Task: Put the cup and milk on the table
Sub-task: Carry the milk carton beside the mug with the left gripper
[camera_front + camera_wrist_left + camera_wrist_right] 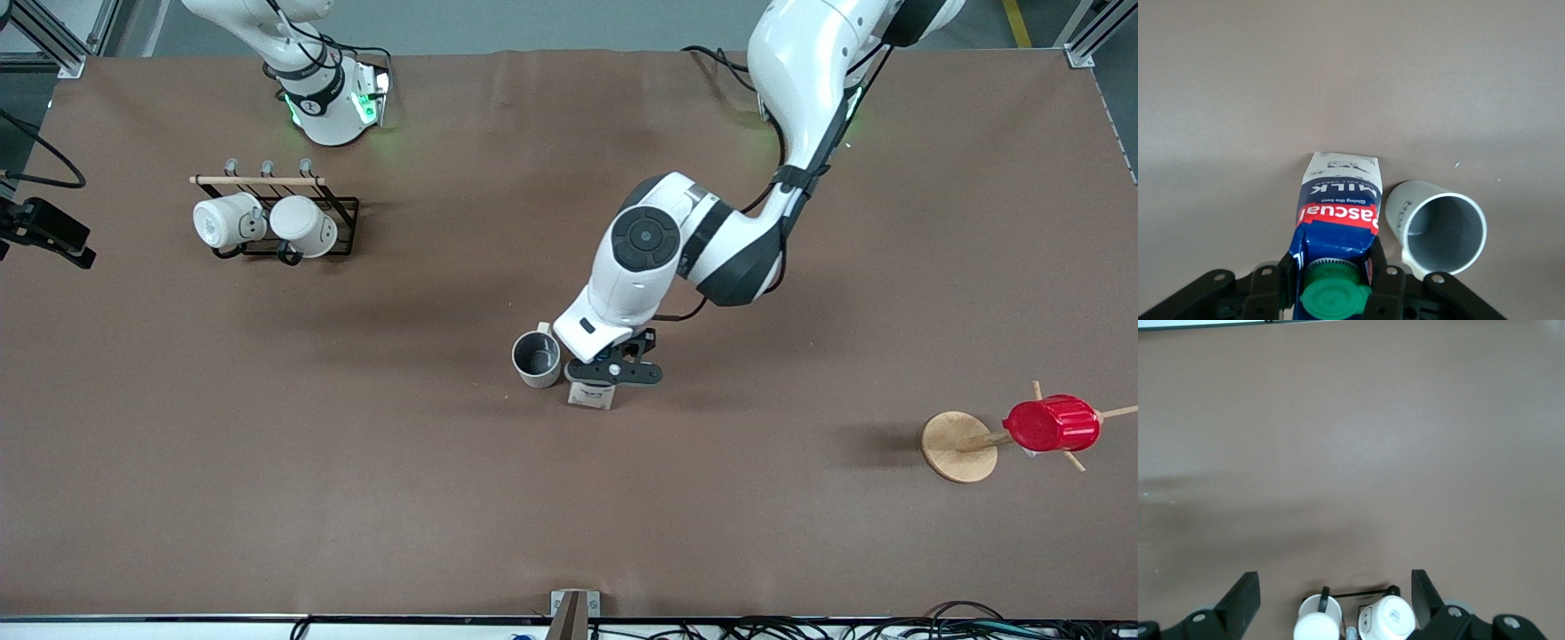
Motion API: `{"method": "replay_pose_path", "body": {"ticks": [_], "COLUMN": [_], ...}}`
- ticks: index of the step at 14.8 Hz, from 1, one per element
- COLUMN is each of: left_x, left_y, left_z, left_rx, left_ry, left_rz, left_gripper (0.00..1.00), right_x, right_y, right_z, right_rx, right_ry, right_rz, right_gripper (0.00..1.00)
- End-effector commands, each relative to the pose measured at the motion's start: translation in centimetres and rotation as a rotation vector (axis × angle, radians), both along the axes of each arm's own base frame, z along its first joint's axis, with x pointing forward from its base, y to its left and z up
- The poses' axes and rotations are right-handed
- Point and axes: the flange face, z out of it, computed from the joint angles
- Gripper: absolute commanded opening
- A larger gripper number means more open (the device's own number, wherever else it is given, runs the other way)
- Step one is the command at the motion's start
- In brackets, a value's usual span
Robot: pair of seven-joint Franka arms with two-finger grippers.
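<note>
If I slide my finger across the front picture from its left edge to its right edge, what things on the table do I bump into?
Two white mugs on a black rack → the cup → the milk, held by the left gripper → round wooden disc → red ribbed cup.

We see a brown matte worktop (267,462). On it, mid-surface, stands the cream cup (537,358), our landmark. The milk carton (592,394) sits just beside the cup. A black mug rack (342,233) rests well apart toward the right arm's end; a round wooden disc (956,444) lies toward the left arm's end.
</note>
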Motion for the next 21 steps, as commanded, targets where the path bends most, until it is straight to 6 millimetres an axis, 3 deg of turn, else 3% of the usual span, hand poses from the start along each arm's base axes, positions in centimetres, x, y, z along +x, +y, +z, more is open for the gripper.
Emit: {"method": "replay_pose_path", "body": {"ticks": [1,5,11,17,18,19,21], "left_x": [0.5,-0.8,-1.1,-1.3,-1.4,-1.4,-1.3], "left_y": [-0.5,0.2,0.1,-0.2,-0.2,-0.3,-0.1], "left_z": [-0.1,0.2,0.5,0.3,0.1,0.3,0.7], "left_rx": [-0.011,0.058,0.048,0.036,0.038,0.035,0.032], "left_ry": [-0.007,0.09,0.113,0.123,0.125,0.122,0.116], "left_rz": [0.026,0.025,0.073,0.062,0.062,0.062,0.065], "left_gripper": [0.01,0.02,0.04,0.1,0.15,0.28,0.75], "right_x": [-0.6,-0.8,-0.9,-0.9,-0.9,-0.8,-0.7], "right_y": [-1.0,-1.6,-2.0,-1.9,-1.8,-1.7,-1.9], "right_z": [0.5,0.4,0.2,1.6,1.6,1.6,1.5], "right_rx": [0.036,0.039,0.045,0.052,0.053,0.048,0.049], "right_ry": [-0.009,0.008,0.019,-0.004,-0.006,-0.01,-0.01], "right_rz": [-0.018,-0.028,-0.039,-0.034,-0.034,-0.033,-0.034], "right_gripper": [1.0,1.0,1.0,1.0,1.0,1.0,1.0]}}
